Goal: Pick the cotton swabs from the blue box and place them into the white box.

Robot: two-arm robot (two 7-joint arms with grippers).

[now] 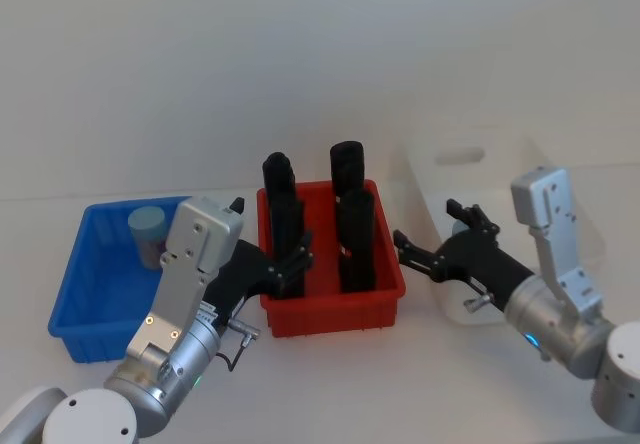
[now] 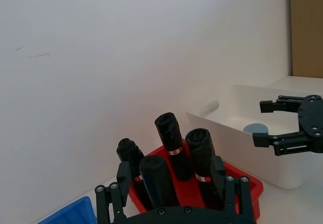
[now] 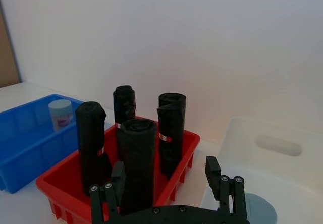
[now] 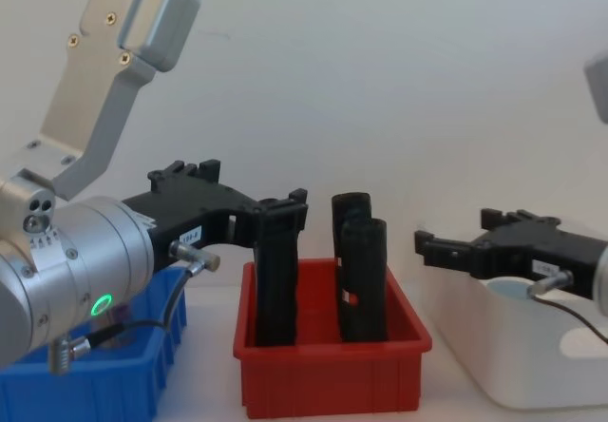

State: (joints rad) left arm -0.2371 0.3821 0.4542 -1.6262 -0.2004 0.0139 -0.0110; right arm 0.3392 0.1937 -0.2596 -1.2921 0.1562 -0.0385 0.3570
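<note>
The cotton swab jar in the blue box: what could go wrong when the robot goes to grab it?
The open left gripper hangs right beside the tall black containers in the red bin, so swinging to the blue box might tip one. The cotton swab jar stands close to the box's far wall, so a finger might hit the wall or push the jar over.

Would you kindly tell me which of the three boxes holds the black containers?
The red box, in the middle; the blue box and the white box each hold a cotton swab jar.
</note>
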